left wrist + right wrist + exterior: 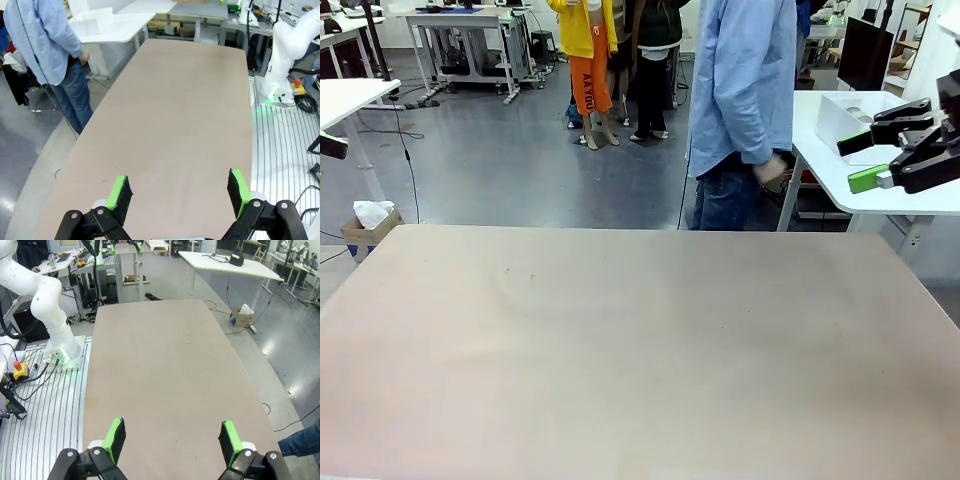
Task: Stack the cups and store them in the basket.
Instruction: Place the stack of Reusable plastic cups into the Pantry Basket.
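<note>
The cups are out of view. The brown table (620, 340) lies bare. On the white side table at the far right stands a white rectangular bin, seemingly the basket (842, 118), which is also the basket (92, 19) at the top left of the left wrist view. My right gripper (856, 162) hangs open and empty at the right edge, in front of that side table. The right wrist view has my right gripper (172, 437) open above the table's end. My left gripper (180, 192) is open over the opposite end, holding nothing.
A person in a light blue shirt (745, 95) stands at the far side beside the side table (880, 195), one hand at the hip. A cardboard box (368, 228) sits on the floor at the far left. White arm bases (285, 60) (55, 335) flank the table.
</note>
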Robot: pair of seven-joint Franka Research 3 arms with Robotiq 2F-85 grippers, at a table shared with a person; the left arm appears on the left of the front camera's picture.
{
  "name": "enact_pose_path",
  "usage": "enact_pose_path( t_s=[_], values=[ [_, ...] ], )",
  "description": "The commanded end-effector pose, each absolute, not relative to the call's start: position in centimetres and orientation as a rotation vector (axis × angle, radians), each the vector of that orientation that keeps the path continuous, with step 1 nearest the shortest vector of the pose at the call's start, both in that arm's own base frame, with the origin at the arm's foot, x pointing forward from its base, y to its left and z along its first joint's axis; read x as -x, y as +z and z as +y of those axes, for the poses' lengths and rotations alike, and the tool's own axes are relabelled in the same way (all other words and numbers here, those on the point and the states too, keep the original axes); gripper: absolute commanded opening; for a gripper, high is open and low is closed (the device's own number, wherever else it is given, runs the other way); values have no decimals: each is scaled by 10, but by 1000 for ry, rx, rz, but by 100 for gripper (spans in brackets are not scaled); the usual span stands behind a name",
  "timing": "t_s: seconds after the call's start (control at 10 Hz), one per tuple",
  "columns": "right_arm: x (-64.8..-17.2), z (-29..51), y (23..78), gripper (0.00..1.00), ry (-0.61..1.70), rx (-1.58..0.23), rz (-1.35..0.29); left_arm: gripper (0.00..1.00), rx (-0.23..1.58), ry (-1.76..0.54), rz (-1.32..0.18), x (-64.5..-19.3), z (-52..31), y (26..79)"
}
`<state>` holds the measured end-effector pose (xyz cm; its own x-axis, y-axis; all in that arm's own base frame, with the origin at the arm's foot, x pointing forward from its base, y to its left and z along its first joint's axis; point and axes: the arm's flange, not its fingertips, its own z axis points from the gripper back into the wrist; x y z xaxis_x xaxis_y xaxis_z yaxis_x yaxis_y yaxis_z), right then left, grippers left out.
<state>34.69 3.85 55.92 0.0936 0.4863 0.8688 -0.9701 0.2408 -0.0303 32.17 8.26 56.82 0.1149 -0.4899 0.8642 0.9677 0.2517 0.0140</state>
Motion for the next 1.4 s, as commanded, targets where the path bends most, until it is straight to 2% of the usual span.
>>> enact_pose_path(
  t_s=[0.0, 1.3],
  values=[
    [-349, 40, 561, 100, 1197, -692, -928, 100, 683, -1192, -899, -321, 82, 570],
    [-349, 40, 561, 100, 1197, -692, -928, 100, 683, -1192, -899, -321, 82, 570]
  ],
)
